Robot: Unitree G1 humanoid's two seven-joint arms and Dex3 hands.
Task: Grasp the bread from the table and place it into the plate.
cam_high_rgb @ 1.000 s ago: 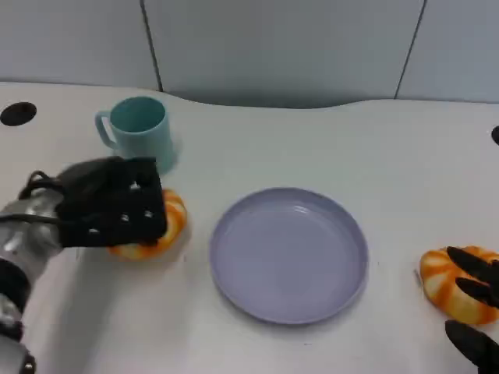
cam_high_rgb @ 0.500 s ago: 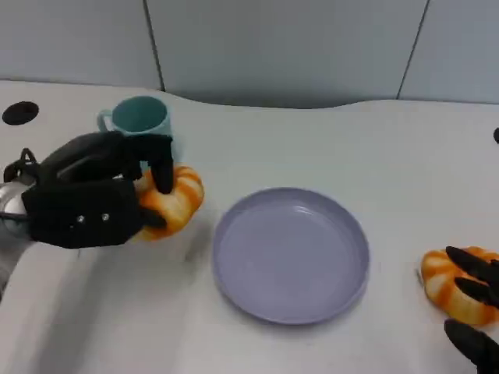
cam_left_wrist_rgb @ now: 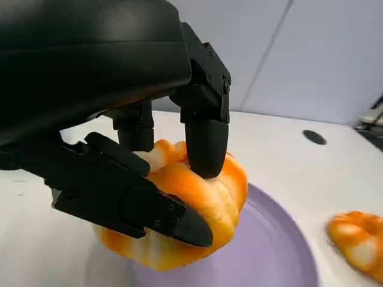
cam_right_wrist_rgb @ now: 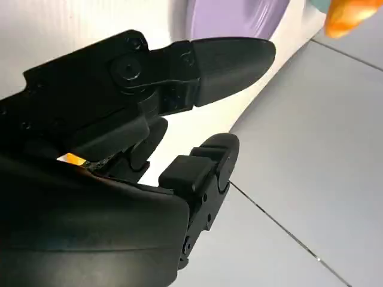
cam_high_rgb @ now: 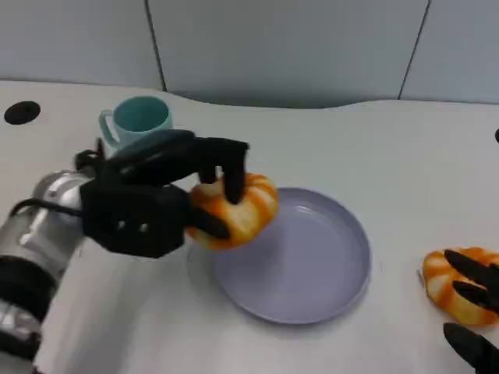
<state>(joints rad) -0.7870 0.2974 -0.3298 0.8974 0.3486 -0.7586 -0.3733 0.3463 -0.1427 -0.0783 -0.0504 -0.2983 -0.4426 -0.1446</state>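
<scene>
My left hand [cam_high_rgb: 148,206] has its fingers [cam_left_wrist_rgb: 203,134] clamped over the top of the bread [cam_high_rgb: 234,209], with the thumb pressing in from below, so the roll is firmly grasped and lifted clear of the table [cam_high_rgb: 405,156]. In the head view it sits at the centre-left of the frame, hanging over the left rim of the purple plate [cam_high_rgb: 327,269]; the left wrist view shows the plate's floor directly beneath the roll's far side. To finish this well, I would carry the bread a little further toward the plate's centre, so it does not land on the rim and tip out, then lower it until it nearly touches before letting the fingers spread. A high drop could make the soft, round roll bounce or roll off. Behind the hand, in the upper left of the frame, stands a teal mug [cam_high_rgb: 136,121], which my forearm should stay clear of. At the lower right, my right hand [cam_high_rgb: 475,312] rests with its fingers apart over a second bread [cam_high_rgb: 448,284]; whether they actually touch it I cannot tell, but they are not closed on it.
</scene>
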